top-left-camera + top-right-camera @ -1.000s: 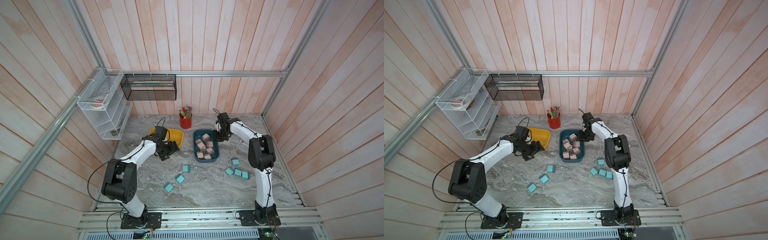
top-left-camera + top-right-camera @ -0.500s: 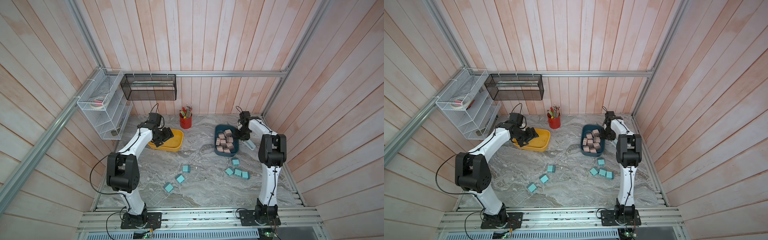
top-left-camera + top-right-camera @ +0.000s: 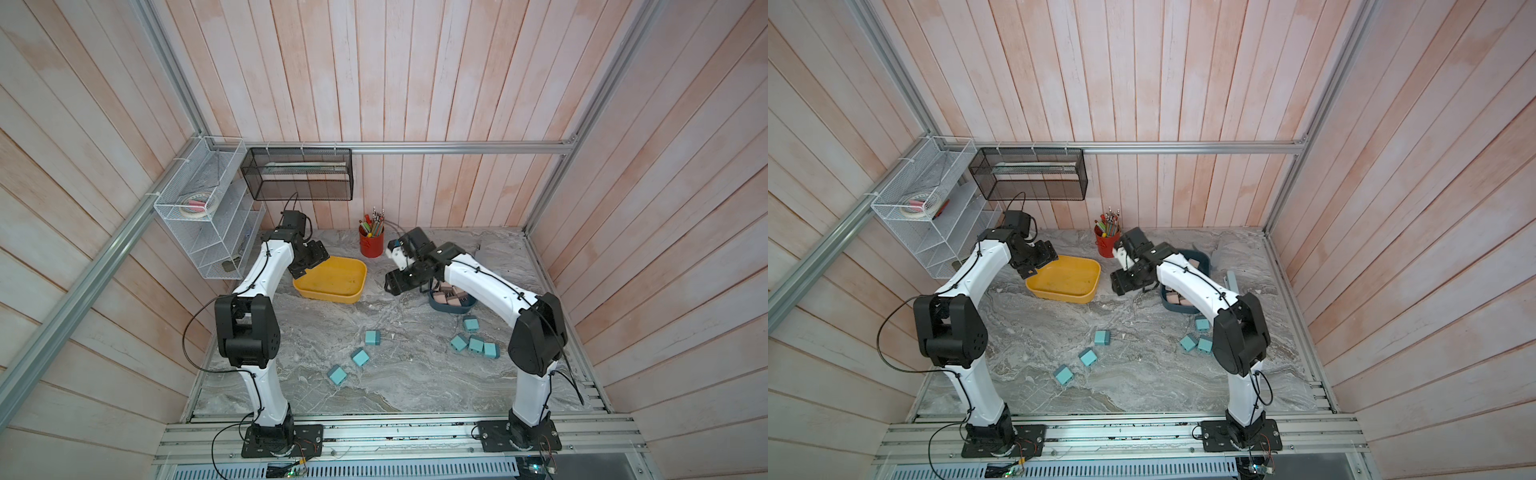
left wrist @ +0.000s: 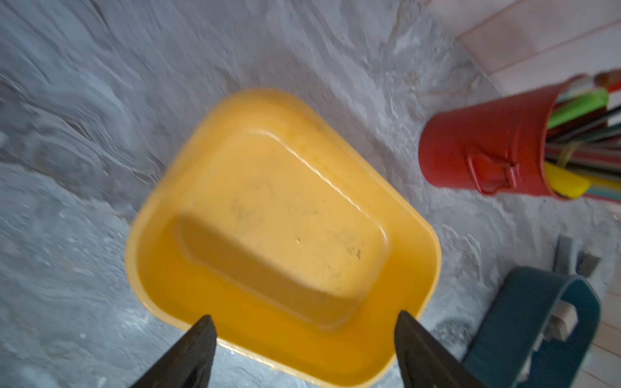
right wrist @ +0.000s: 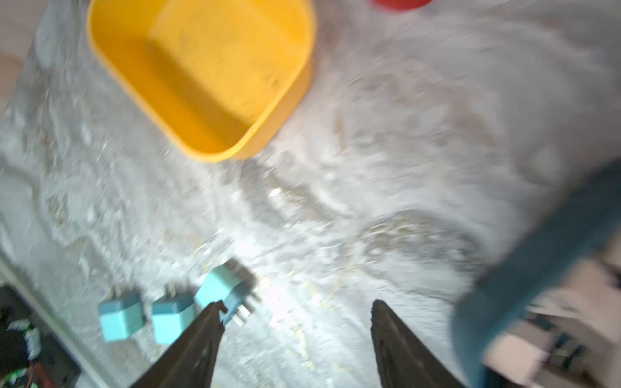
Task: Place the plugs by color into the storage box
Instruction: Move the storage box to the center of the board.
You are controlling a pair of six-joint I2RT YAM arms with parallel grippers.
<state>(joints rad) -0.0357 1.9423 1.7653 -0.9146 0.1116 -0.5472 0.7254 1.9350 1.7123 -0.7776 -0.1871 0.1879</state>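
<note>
**Both grippers spread wide, teal plugs loose on the table**

Read the marble tabletop (image 3: pixel 395 390) as a clock in both top views, with twelve at the back wall. The yellow bin (image 3: pixel 328 297) sits near ten o'clock and the dark blue bin (image 3: pixel 453 309) near two. The dark blue bin holds pinkish plugs (image 3: pixel 451 296).

Teal plugs (image 3: pixel 360 357) lie loose on the table. Three are near seven o'clock, well apart from both bins. Four more are near four o'clock, just at six o'clock of the dark blue bin.

The left gripper (image 3: pixel 309 270) hangs over the yellow bin's nine-o'clock rim. In the left wrist view its fingers (image 4: pixel 191 352) stand wide apart with nothing between them.

The right gripper (image 3: pixel 392 286) hangs over bare table between the two bins. In the right wrist view, which is blurred, its fingers (image 5: pixel 198 346) are also spread wide and hold nothing.

A red pencil cup (image 3: pixel 371 249) stands near twelve.
</note>
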